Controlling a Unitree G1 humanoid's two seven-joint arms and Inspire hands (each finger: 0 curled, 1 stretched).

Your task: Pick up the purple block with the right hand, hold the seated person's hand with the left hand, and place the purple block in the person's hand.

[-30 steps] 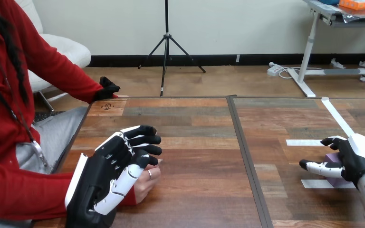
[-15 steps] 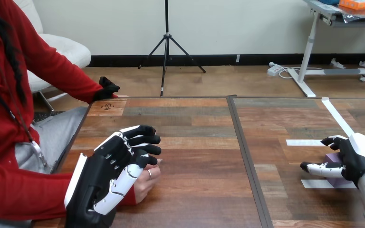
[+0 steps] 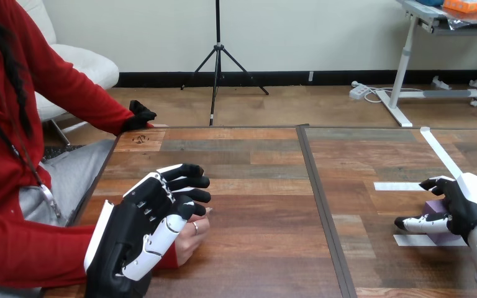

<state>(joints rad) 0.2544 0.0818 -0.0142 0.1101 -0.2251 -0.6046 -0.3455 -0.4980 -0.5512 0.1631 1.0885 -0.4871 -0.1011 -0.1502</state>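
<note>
Spanning the whole foreground of the head view, the wooden worktop (image 3: 254,186) is split by a dark seam running from its far edge toward the robot.

A person sits at its left side, and a red sleeve (image 3: 31,248) reaches in low along the near left edge.

The left hand (image 3: 143,226) lies over the end of that sleeve, near the left corner of the worktop. Its fingers (image 3: 189,182) are bent over the top of the person's hand (image 3: 191,239), and its white thumb (image 3: 169,231) is toward the near side, with the robot hand half open above it. Part of the person's palm and fingertips peek out beneath the thumb, resting on the wood.

The right hand (image 3: 466,208) comes in at the far right edge of the worktop, well apart from the left one. Its fingers (image 3: 433,184) curl round the far side of the purple block (image 3: 436,207), and its thumb (image 3: 419,223) crosses in front, so the block is between them.

The block sits low at the worktop surface, mostly hidden by the hand; whether it touches the wood I cannot tell.

White tape strips (image 3: 397,185) mark the wood around the right hand: one just beyond the block, one just in front of it, and a long one slanting toward the far edge.
</note>
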